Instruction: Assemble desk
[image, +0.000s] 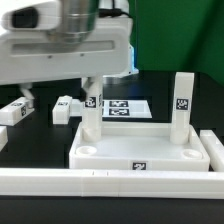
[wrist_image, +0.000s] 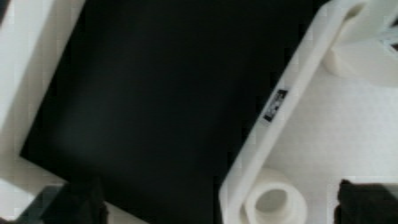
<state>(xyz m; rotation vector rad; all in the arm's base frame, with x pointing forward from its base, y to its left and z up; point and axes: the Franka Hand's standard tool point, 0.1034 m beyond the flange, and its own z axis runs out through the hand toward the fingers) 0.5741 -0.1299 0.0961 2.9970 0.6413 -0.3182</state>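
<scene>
Hovering gripper (wrist_image: 217, 203) open, empty | desk slab (image: 130, 142) flat, long axis across exterior view | two legs (image: 181, 108) upright

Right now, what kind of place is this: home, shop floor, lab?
Probably a robotics lab bench: a black table edged by white border rails, a marker board of printed tags, a green backdrop behind the tagged desk slab.

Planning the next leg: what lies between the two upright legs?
Only the bare slab lies between one upright leg and the other, seen in the exterior view.
</scene>
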